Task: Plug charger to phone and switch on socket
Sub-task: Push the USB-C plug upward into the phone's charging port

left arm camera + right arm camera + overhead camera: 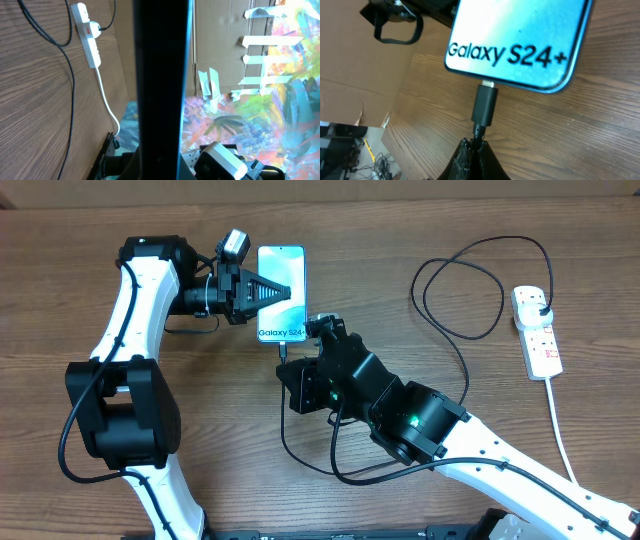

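Steadying the phone (282, 262), the left gripper (289, 290) pinches its edge. The socket (538, 340) lies well right of the phone. The nearer right gripper (473, 148) pinches the charger (484, 105) at the phone's bottom port, in line with its long axis.

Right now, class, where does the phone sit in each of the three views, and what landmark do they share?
Overhead: phone upper centre.
Left wrist: phone likely the dark upright band, centre.
Right wrist: phone along the top, screen text showing.
Shared: black charger.
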Controlling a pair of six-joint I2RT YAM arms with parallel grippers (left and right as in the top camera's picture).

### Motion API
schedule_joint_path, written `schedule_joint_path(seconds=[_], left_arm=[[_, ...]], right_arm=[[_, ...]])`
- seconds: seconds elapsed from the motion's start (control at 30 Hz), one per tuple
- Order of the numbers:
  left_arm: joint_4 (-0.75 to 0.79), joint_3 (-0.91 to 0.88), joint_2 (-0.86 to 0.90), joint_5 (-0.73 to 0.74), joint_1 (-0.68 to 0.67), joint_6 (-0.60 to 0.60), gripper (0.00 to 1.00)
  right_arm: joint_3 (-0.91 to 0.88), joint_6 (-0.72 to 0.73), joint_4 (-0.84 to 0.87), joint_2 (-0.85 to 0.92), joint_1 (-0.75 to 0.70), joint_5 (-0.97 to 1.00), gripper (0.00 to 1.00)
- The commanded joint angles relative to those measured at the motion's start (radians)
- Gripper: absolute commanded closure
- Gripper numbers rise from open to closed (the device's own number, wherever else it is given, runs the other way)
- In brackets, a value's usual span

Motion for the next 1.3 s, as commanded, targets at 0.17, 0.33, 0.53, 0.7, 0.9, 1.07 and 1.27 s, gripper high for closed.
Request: schedule_joint_path(seconds=[0.17,0.33,0.53,0.7,0.9,1.07,1.27], left_arm=[[-0.003,0.017,-0.034,0.026,-0.004,-0.005,0.96],[0.001,0.017,-0.034,-0.023,-0.004,-0.005,0.96],[0.0,0.017,-0.034,-0.1,-0.004,-0.005,0.96],[0.0,0.017,-0.034,-0.117,-0.004,0.006,0.96],[0.0,0.017,-0.034,-0.121,-0.004,0.018,0.96],[-0.002,0.017,-0.034,-0.121,-0.004,0.018,0.96],[-0.004,0.017,-0.034,-0.121,-0.004,0.017,0.96]], right_arm=[[0.007,0.029,0.03,0.041,-0.004,0.073,0.96],[0.009,0.025,0.017,0.048,-0.008,0.087,0.96],[0.01,0.025,0.017,0.043,-0.032,0.087,0.96],[0.012,0.025,0.026,0.042,-0.037,0.08,0.96],[0.04,0.025,0.022,0.027,-0.059,0.068,0.96],[0.04,0.025,0.017,0.028,-0.091,-0.015,0.96],[0.04,0.026,0.068,0.028,-0.117,-0.049,0.96]])
